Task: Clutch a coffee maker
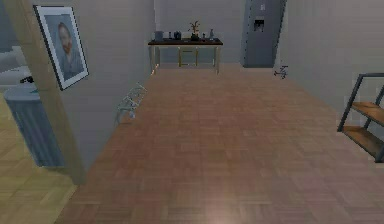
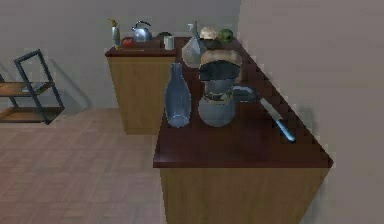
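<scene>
One glass bottle (image 2: 177, 98) stood nine o'clock of the coffee maker (image 2: 218, 95); your reach could topple it. Hand state: you couldn't tell.

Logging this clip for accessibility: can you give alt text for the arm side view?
A coffee maker stands on a dark-topped wooden counter, with a clear glass bottle beside it toward the view's left. A kettle sits on a second counter behind.

The countertop (image 2: 240, 150) is smooth glossy wood, the bottle (image 2: 177, 97) clear glass, the kettle (image 2: 141, 34) shiny metal, the coffee maker (image 2: 219, 92) partly glass.
</scene>
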